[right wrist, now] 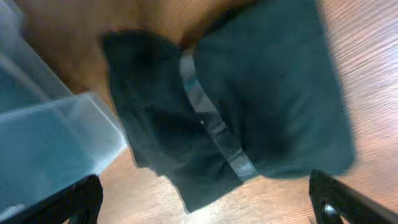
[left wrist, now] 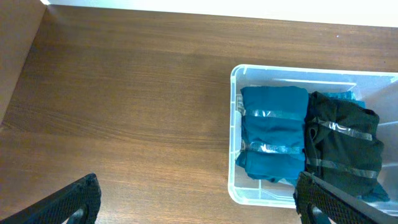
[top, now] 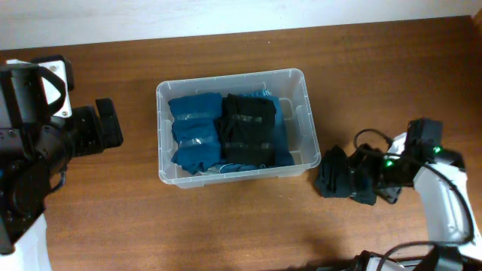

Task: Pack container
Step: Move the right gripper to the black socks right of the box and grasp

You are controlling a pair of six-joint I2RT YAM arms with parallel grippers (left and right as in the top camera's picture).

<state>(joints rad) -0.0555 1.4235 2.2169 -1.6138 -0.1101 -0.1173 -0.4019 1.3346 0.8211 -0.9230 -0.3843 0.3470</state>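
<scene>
The clear plastic container (top: pixel 164 98) stands mid-table and holds a folded blue garment (top: pixel 194 129) and a folded black garment (top: pixel 248 129), each banded with clear tape. They also show in the left wrist view: container (left wrist: pixel 236 134), blue garment (left wrist: pixel 273 130), black garment (left wrist: pixel 342 146). A third dark folded garment (top: pixel 340 179) with a tape band lies on the table right of the container; it fills the right wrist view (right wrist: pixel 236 99). My right gripper (right wrist: pixel 205 205) is open, its fingers spread just short of this garment. My left gripper (left wrist: pixel 199 202) is open and empty, left of the container.
The container's near corner (right wrist: pixel 56 143) shows at the left of the right wrist view, close to the dark garment. A pale wall edge (top: pixel 226 15) runs along the table's back. Bare wooden table (top: pixel 226 226) lies in front of the container.
</scene>
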